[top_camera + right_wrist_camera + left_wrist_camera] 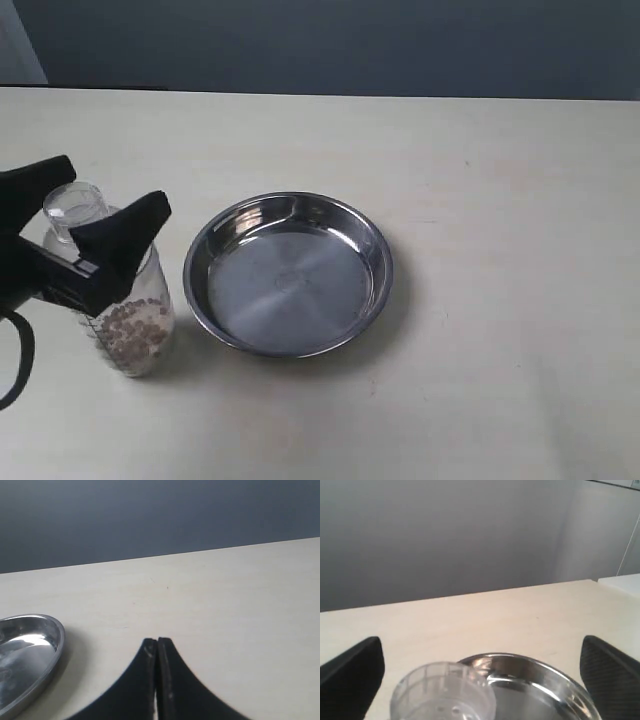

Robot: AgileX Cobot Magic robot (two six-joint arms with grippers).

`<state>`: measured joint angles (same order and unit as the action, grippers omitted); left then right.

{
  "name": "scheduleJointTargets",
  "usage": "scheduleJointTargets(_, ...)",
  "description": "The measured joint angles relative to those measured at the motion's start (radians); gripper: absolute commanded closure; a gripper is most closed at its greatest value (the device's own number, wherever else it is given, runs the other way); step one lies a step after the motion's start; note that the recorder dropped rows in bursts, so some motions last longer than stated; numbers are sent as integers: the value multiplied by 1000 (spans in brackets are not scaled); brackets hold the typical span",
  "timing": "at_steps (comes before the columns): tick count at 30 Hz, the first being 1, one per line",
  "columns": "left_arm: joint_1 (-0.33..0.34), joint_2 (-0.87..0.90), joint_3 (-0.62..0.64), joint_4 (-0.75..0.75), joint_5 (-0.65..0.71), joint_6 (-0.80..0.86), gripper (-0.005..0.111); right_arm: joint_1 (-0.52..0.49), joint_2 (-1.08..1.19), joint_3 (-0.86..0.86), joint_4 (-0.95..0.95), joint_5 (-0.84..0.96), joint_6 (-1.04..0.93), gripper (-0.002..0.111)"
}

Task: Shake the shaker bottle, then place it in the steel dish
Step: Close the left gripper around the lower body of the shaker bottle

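The shaker bottle [135, 325] stands upright on the table at the left, clear plastic with brown beads in its lower part. Its round cap [442, 692] fills the near part of the left wrist view. My left gripper [112, 190] is open, one black finger on each side of the bottle's neck and shoulder, well apart from it in the left wrist view [481, 640]. The steel dish [290, 285] sits just right of the bottle, with nothing in it; its rim [520, 659] shows beyond the cap. My right gripper [157, 641] is shut on nothing, over bare table.
The pale tabletop [500, 200] stretches right of the dish. A dark wall [330, 40] runs behind the table's far edge. The dish's edge [30, 645] shows in the right wrist view, apart from the shut fingers.
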<state>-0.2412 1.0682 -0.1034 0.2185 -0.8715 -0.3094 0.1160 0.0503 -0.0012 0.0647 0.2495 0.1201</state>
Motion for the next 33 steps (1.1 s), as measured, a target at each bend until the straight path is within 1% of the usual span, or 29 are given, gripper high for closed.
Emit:
scheduleJointTargets(3, 0, 69, 4, 5, 4, 25, 2, 0, 0, 0, 0, 0, 0, 109)
scheduleJointTargets(9, 0, 162, 65, -68, -8, 75, 2, 0, 0, 0, 0, 0, 0, 109)
scheduleJointTargets(18, 0, 270, 71, -91, -38, 106, 2, 0, 0, 0, 0, 0, 0, 109)
scheduleJointTargets(25, 0, 415, 71, -99, -136, 115, 2, 0, 0, 0, 0, 0, 0, 109)
scheduleJointTargets(30, 0, 557, 70, -100, -248, 132, 2, 0, 0, 0, 0, 0, 0, 109)
scheduleJointTargets(33, 0, 626, 70, -107, -276, 134, 2, 0, 0, 0, 0, 0, 0, 109)
